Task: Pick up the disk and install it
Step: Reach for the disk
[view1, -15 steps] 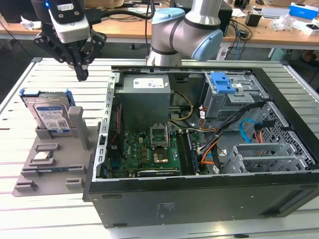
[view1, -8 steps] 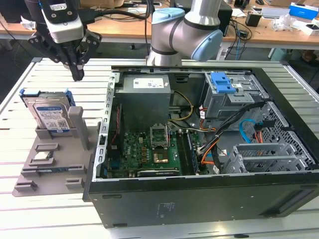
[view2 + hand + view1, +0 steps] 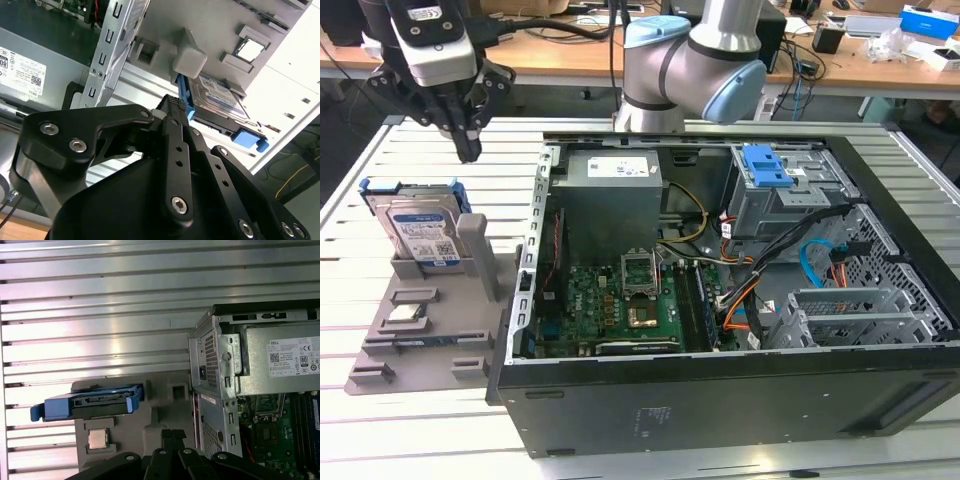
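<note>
The disk (image 3: 420,232) stands on edge in a grey holder (image 3: 430,345) at the exterior view's left; it is silver with a white-and-blue label and a blue rail around it. My gripper (image 3: 468,148) hangs above and slightly behind it, apart from it, fingers shut together with nothing between them. In the second wrist view the shut gripper (image 3: 176,104) points toward the disk (image 3: 220,95). In the first wrist view the disk (image 3: 90,402) shows edge-on beyond the gripper (image 3: 172,434).
An open computer case (image 3: 720,395) lies to the right of the holder, with a grey drive bay topped by a blue latch (image 3: 767,165) at its far side. A small square chip (image 3: 408,313) rests on the holder. The arm's base (image 3: 690,60) stands behind the case.
</note>
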{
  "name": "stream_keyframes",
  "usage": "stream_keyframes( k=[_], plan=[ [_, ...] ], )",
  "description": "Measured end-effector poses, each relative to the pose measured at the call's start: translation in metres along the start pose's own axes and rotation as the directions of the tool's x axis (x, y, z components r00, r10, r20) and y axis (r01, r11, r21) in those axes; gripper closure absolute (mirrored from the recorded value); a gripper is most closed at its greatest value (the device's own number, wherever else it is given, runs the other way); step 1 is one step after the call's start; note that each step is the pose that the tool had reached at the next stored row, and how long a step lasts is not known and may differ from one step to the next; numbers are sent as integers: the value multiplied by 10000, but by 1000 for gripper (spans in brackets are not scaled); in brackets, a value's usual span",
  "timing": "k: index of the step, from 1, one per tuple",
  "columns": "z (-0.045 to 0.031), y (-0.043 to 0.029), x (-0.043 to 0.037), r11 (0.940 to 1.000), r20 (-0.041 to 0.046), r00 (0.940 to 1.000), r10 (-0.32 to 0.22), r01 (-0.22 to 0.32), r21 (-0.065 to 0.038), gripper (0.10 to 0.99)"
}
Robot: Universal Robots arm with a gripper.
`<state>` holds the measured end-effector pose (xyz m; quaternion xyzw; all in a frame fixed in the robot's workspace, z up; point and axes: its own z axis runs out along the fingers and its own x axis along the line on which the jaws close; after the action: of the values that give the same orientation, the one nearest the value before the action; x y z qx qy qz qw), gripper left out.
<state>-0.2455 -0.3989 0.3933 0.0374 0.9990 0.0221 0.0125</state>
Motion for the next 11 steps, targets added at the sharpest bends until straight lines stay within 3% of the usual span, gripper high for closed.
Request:
stream_keyframes(
  k=[11],
  plan=[
    [-4, -10, 139, 10000, 0, 10000, 0, 0, 0, 980]
  ],
)
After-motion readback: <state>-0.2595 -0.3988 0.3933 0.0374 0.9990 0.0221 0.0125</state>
